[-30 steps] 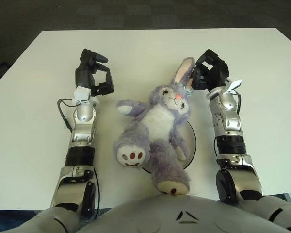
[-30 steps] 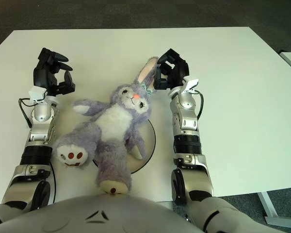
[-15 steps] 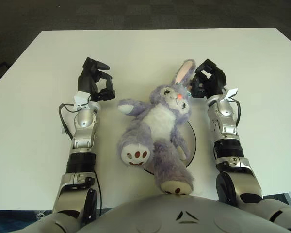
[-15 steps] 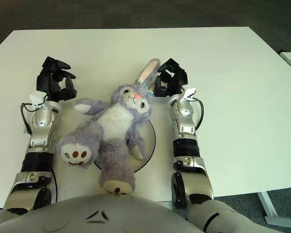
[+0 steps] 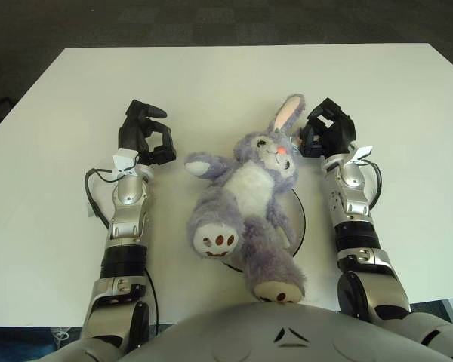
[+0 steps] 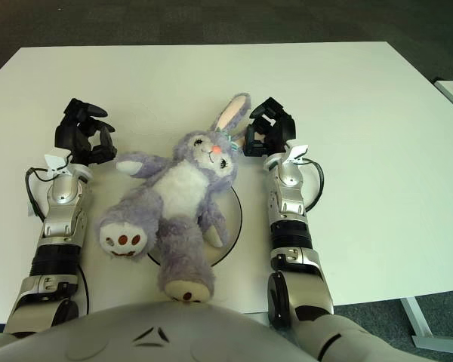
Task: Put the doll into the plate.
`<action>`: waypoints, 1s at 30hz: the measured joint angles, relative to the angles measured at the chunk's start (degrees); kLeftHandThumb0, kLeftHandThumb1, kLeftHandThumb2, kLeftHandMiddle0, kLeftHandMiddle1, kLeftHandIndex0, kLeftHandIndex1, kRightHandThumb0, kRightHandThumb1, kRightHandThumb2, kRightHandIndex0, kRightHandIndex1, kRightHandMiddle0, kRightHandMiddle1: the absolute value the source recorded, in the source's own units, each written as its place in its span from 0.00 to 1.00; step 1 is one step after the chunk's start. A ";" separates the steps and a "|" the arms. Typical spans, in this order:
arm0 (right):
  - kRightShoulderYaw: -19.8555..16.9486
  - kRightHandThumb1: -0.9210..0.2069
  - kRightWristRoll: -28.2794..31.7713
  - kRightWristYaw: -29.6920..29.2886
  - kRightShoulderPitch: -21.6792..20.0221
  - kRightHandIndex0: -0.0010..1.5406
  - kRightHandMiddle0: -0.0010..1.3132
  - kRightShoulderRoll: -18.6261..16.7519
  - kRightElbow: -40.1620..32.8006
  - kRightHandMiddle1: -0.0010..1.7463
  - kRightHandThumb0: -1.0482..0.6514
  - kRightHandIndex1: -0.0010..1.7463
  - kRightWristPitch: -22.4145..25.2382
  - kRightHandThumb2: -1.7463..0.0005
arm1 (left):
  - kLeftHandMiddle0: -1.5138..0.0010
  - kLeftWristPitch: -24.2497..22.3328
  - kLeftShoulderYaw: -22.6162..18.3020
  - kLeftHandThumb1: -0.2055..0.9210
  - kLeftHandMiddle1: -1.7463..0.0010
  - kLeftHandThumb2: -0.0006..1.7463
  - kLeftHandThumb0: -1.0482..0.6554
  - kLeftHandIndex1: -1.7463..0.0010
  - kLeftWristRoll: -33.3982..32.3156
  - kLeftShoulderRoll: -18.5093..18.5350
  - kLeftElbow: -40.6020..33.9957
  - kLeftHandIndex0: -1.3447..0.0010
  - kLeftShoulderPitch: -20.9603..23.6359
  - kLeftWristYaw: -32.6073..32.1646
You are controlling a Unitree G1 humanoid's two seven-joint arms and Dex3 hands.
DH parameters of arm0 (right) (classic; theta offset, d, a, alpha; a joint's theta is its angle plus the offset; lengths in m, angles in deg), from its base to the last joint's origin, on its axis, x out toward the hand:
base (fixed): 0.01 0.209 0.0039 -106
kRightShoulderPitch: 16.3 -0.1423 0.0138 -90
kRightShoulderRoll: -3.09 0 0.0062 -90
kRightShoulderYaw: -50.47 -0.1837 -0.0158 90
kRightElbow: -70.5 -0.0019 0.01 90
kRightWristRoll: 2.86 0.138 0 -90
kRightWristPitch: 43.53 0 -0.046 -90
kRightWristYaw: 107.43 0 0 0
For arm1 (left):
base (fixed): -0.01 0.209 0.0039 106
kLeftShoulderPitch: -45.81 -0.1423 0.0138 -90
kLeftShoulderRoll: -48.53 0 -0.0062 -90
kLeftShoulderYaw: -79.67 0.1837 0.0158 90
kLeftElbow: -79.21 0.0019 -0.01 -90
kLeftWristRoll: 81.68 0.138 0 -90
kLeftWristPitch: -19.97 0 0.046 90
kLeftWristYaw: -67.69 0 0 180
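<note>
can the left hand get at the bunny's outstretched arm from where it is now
Probably yes. The left hand shows just left of the doll, whose outstretched arm points toward it across bare table. Nothing lies between them. The right hand is beside the bunny's head.

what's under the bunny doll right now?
A white plate, dark-rimmed, lies under the bunny doll; only its right arc shows. The white table is below. The plate's centre and left part are covered.

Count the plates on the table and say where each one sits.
1. The plate lies between the forearms, mostly hidden under the doll.
</note>
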 measured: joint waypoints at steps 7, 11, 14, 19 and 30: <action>-0.01 0.84 0.08 -0.36 2.28 0.58 0.47 -0.03 -2.60 1.00 0.61 1.00 0.08 0.02 | 0.66 -0.81 -0.34 0.45 0.00 0.77 0.61 0.00 0.04 -0.07 -0.64 0.63 -0.71 -0.13; -0.01 0.83 0.18 -0.75 3.50 0.58 0.46 -0.12 -4.22 1.00 0.61 0.98 0.43 0.03 | 0.66 -0.90 -0.46 0.45 0.00 0.77 0.61 0.00 0.02 -0.12 -0.68 0.63 -0.85 -0.13; -0.01 0.83 0.31 -0.93 4.52 0.58 0.46 -0.21 -5.82 1.00 0.61 0.97 1.03 0.04 | 0.66 -0.87 -0.49 0.44 0.00 0.78 0.61 0.00 -0.07 -0.14 -0.68 0.62 -0.96 -0.12; 0.05 0.83 0.32 -1.82 6.50 0.59 0.47 -0.59 -8.68 1.00 0.61 0.95 2.33 0.04 | 0.66 -0.18 -0.38 0.44 0.00 0.78 0.61 0.00 -0.24 -0.28 -0.92 0.62 -1.35 -0.11; 0.21 0.86 3.36 0.94 8.63 0.61 0.50 -1.56 -12.15 1.00 0.61 0.92 3.30 0.03 | 0.65 0.37 0.82 0.44 0.00 0.78 0.61 0.00 -0.15 -1.45 -3.84 0.62 -3.23 -0.11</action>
